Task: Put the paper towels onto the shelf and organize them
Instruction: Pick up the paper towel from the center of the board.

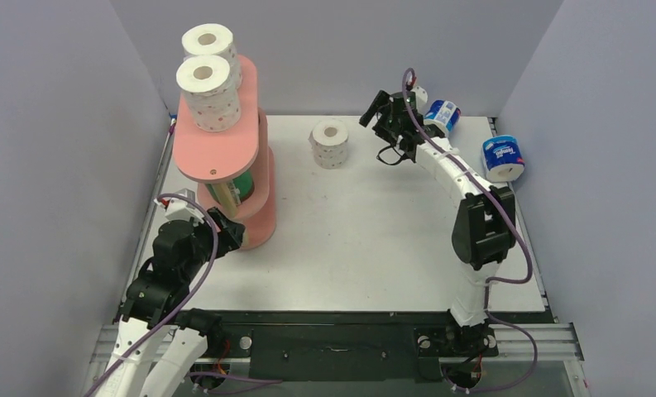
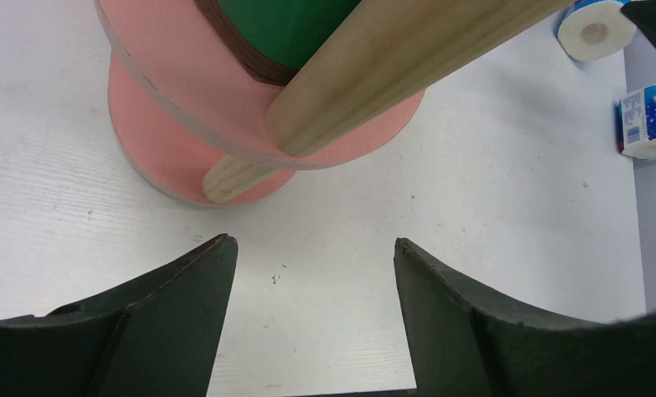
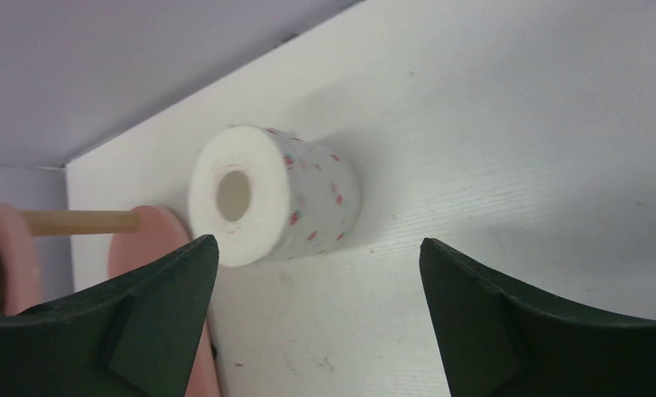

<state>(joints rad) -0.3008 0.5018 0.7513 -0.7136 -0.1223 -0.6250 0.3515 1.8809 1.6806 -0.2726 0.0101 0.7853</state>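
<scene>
Where the table [image 1: 374,240] nears the left wall, the shelf [image 1: 225,157] is stood upright.

- Top tier: the front dotted roll [image 1: 209,93] and the rear dotted roll [image 1: 209,41] are carried upright, one behind the other.
- Middle tier: a green roll [image 1: 243,187] is lodged beside a post [image 2: 407,58]; the rest of that tier is hidden.
- On the table: the third dotted roll [image 1: 330,143] is set upright, right of the shelf and apart from it.
- Far right: the back blue-white roll [image 1: 442,116] is laid just beyond the right arm, and the side blue-white roll [image 1: 504,157] against the right wall.
- Effectors: the right gripper [image 3: 316,241] is spread wide and nothing is held; the third dotted roll is faced, clear of both fingers. The left gripper [image 2: 312,244] is parted with nothing between its jaws; the shelf base is just ahead, untouched.
</scene>
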